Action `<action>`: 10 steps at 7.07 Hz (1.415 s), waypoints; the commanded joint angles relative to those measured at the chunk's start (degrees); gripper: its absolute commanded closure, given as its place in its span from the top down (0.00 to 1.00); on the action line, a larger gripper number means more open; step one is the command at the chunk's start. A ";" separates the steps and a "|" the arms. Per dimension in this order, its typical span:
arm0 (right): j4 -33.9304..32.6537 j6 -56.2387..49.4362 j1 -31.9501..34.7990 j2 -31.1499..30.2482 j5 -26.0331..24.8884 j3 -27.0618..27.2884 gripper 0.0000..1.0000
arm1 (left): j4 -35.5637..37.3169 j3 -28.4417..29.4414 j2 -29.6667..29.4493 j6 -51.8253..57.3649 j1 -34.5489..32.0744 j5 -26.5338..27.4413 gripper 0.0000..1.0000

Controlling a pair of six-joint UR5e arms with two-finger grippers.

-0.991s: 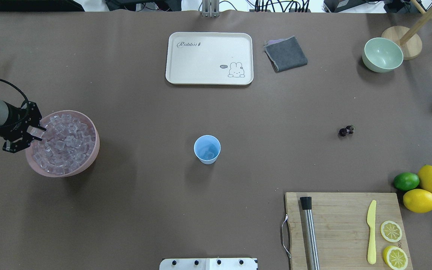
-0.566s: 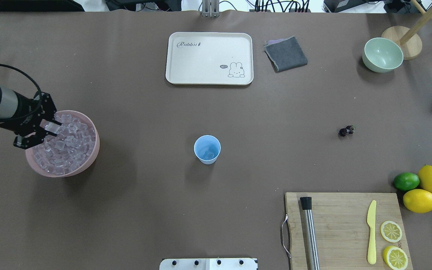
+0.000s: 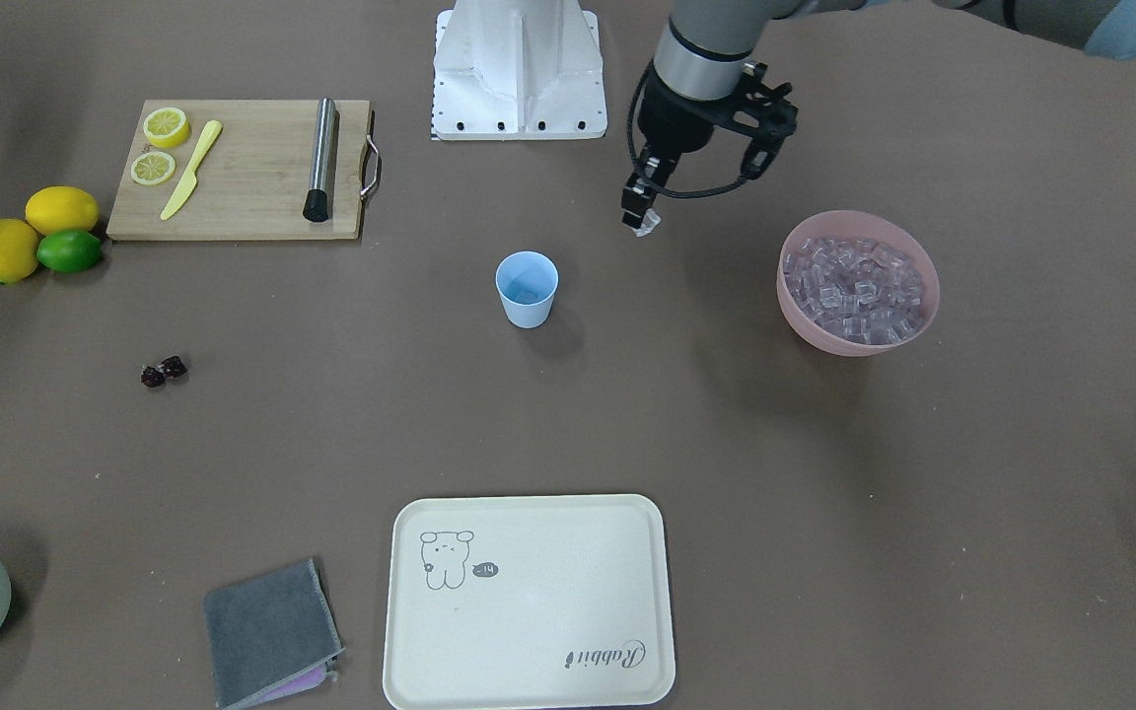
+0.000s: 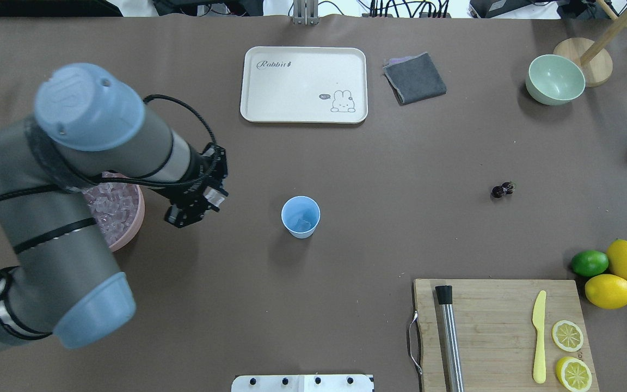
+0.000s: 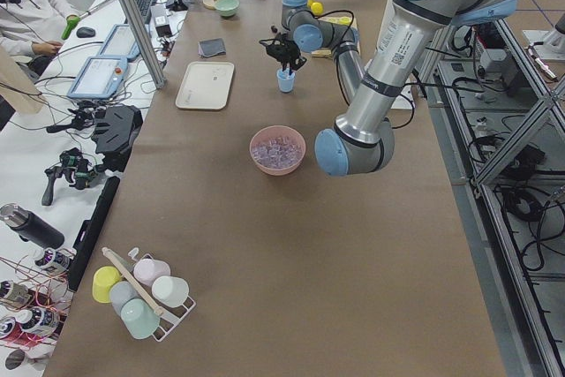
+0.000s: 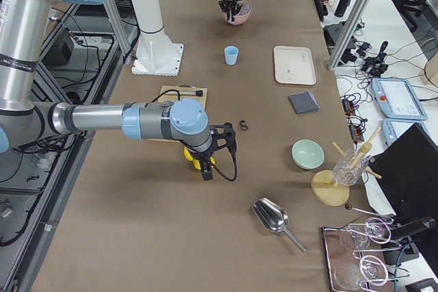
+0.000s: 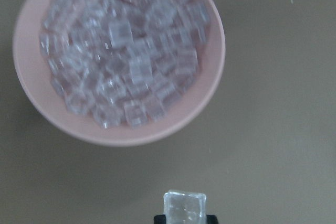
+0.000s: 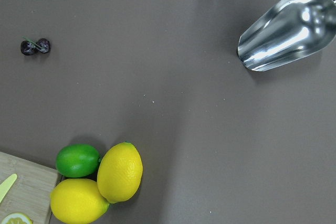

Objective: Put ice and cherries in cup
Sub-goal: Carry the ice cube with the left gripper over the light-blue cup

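Overhead exterior: your left jaws are gripping one small clear ice cube (image 4: 216, 196), hovering between the wide pink bowl (image 4: 134, 218) of cubes and the light blue plastic cup (image 4: 300, 216). The tiny dark red cherries (image 4: 503, 189) are lying on the bench (image 4: 346, 261), close together. Your right jaws, can't tell.

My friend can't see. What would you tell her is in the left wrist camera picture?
One clear ice cube is pinched in the left pincer at the bottom edge, over the brown table. Higher in the picture, a pink bowl heaped with more ice fills the upper left.
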 commanded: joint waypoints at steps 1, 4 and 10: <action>0.02 -0.20 0.00 -0.59 -0.04 0.04 1.00 | -1.58 9.42 -9.28 2.16 4.58 5.05 0.00; 0.02 -0.29 0.00 -1.55 -0.04 -0.05 1.00 | -9.94 16.06 -9.76 6.29 5.04 6.39 0.00; 0.02 -0.20 0.00 -2.35 -0.04 -0.05 1.00 | -3.75 2.87 -2.26 23.71 0.67 2.28 0.82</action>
